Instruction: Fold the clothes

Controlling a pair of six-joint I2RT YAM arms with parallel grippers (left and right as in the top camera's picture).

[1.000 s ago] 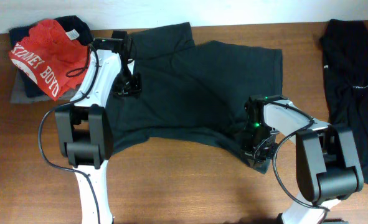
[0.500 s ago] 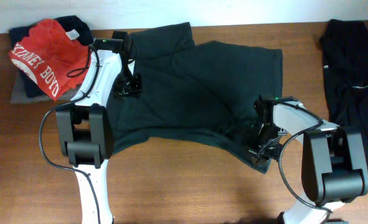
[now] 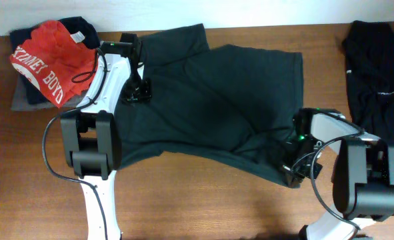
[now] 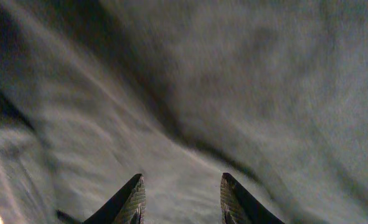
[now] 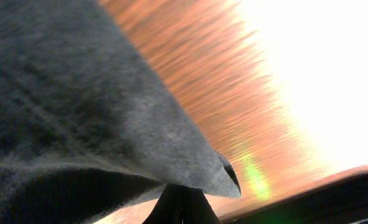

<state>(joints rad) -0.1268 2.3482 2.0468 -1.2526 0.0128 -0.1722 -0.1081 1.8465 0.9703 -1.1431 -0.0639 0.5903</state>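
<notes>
R side: right gripper is pinching the dark shirt at a hem corner. Jaws are pressing together on cloth, w/ the corner tip poking out just past them. Rest of the shirt is lying mostly flat on the table, spreading away from the R jaws toward the L ones.

L side: left gripper is hanging w/ jaws spread and nothing between them. Shirt fabric is sitting right under the tips; can't tell if they're touching it.

Handling, my guess: thin soft knit, light, zero stiffness, so it's going to sag and drag rather than move as a sheet. A one-corner pull is prob. going to bunch it. Best holds are likely hem corners + shoulder seams, w/ both layers going deep in the jaws.

Red shirt and black garment are sitting well apart from both jaws.
</notes>
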